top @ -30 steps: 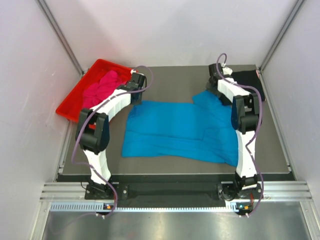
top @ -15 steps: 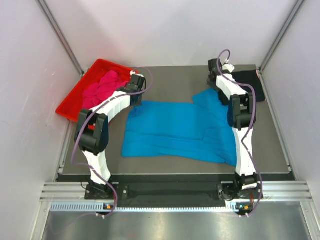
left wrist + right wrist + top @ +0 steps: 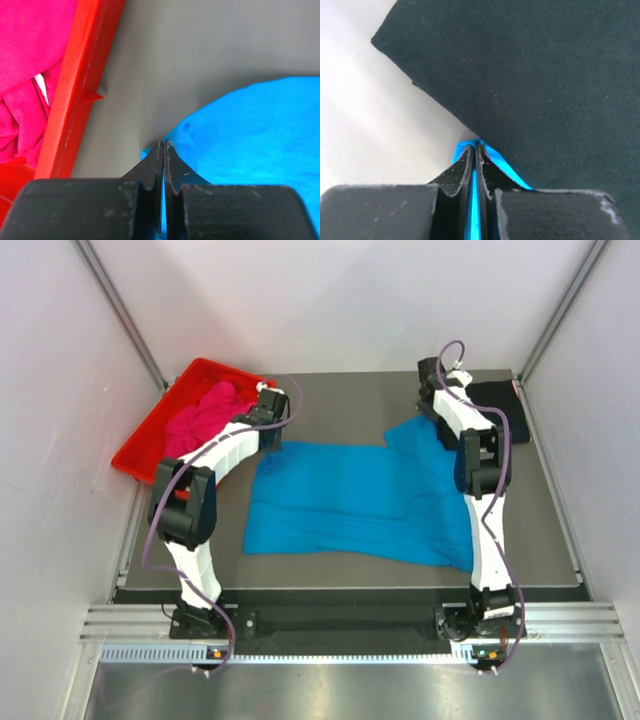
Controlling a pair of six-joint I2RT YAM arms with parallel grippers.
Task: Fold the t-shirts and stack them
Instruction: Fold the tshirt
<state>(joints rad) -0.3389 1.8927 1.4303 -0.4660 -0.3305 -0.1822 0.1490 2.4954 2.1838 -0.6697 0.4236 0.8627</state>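
Grey table (image 3: 350,400) between white walls. The turquoise t-shirt (image 3: 350,500) lies flat mid-table, long axis nine to three o'clock. At ten o'clock, the red tray (image 3: 140,445) holds the pink t-shirt (image 3: 200,415); the black t-shirt (image 3: 500,398) lies at two. Both grippers pinch the turquoise far edge tight, the left gripper (image 3: 163,145) at its ten o'clock corner and the right gripper (image 3: 474,146) at two, so the fold likely comes toward six. No readable writing.

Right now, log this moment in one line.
left pincer: shut on blue t-shirt | right pincer: shut on blue t-shirt | pink t-shirt: in red tray
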